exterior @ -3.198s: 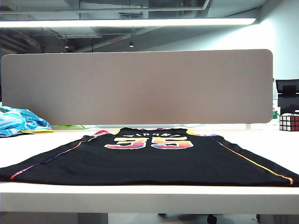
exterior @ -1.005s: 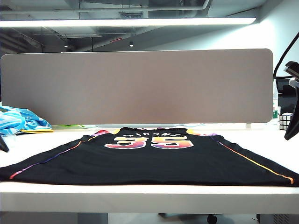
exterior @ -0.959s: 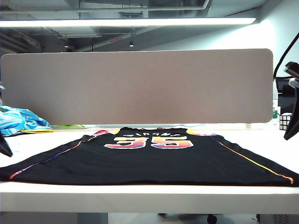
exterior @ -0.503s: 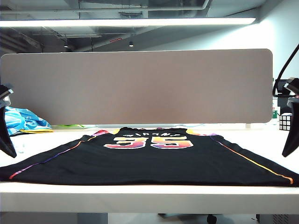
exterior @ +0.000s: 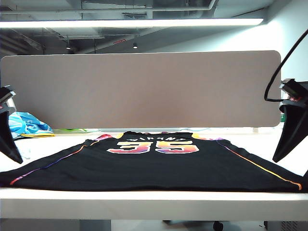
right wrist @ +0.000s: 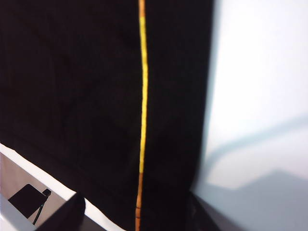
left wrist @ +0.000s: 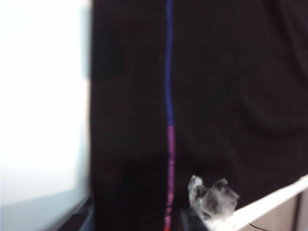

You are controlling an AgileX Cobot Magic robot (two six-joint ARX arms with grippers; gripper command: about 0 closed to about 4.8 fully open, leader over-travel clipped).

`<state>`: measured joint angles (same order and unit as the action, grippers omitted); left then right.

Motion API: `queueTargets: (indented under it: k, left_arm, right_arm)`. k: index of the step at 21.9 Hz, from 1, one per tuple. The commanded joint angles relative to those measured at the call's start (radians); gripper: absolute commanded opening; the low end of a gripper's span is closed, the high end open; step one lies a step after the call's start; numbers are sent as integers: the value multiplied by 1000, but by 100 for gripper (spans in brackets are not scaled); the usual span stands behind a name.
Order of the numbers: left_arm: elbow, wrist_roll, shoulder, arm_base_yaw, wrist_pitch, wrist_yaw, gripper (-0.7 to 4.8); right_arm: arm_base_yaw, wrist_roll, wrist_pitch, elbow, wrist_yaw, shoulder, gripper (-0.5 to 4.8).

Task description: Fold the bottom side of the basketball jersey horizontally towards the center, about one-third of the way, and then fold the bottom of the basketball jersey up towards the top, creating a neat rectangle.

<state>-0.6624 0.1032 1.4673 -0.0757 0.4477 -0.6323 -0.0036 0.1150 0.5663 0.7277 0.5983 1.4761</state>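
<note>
The black basketball jersey [exterior: 154, 166] lies flat on the white table [exterior: 53, 144], its number 35 toward the back. Its bottom hem runs along the table's front edge. My left gripper [exterior: 14, 155] hangs over the jersey's left side near the hem. In the left wrist view the left gripper [left wrist: 139, 222] is open and straddles the blue-purple side stripe [left wrist: 169, 96]. My right gripper [exterior: 280, 155] hangs over the right side. In the right wrist view the right gripper [right wrist: 137, 216] is open astride the yellow side stripe [right wrist: 144, 96]. Neither holds cloth.
A light blue striped cloth [exterior: 26, 125] lies at the back left. A grey partition panel [exterior: 144, 86] stands behind the table. The table's front edge [exterior: 154, 198] runs just below the hem. A cable [exterior: 284, 57] loops above the right arm.
Both grippers have come in from the frame edges and lowered toward the jersey's lower corners. The jersey has not moved.
</note>
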Motion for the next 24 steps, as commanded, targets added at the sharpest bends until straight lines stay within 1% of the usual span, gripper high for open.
queueTargets:
  k: [1, 2, 5, 8, 12, 15, 17, 18, 19, 20, 21, 22, 23, 24]
  left_arm:
    - [13, -32, 49, 1, 66, 29, 220]
    - [13, -44, 56, 1, 69, 29, 220]
    - [13, -45, 69, 3, 68, 26, 220]
    - [13, -47, 71, 15, 60, 26, 220]
    - [13, -47, 81, 31, 51, 27, 215]
    - [13, -47, 85, 39, 40, 26, 210]
    - [13, -46, 85, 40, 33, 26, 171]
    - [13, -45, 86, 42, 24, 26, 127]
    - [13, -43, 85, 46, 11, 26, 108]
    - [13, -44, 86, 51, 5, 26, 105]
    - [13, -44, 86, 55, -8, 25, 59]
    - [13, -44, 85, 55, -17, 25, 16]
    - [13, -45, 85, 63, -27, 21, -6]
    - [11, -48, 85, 64, -27, 13, -6]
  right_arm:
    - [15, -2, 21, -8, -47, 5, 285]
    - [15, -2, 20, -12, -49, 5, 284]
    - [15, 0, -10, -39, -50, 5, 284]
    - [15, 40, -77, -84, -49, 5, 284]
    - [15, 46, -99, -100, -46, 5, 283]
    - [16, 54, -108, -100, -45, 5, 260]
    - [16, 61, -113, -100, -45, 5, 260]
    - [22, 66, -118, -100, -45, 5, 256]
    - [26, 69, -126, -100, -42, 5, 213]
    - [33, 69, -130, -100, -42, 5, 176]
    - [43, 69, -132, -100, -43, 5, 112]
    - [51, 69, -137, -100, -47, 5, 70]
    - [62, 67, -149, -100, -59, 4, -7]
    - [66, 67, -157, -100, -69, 4, -8]
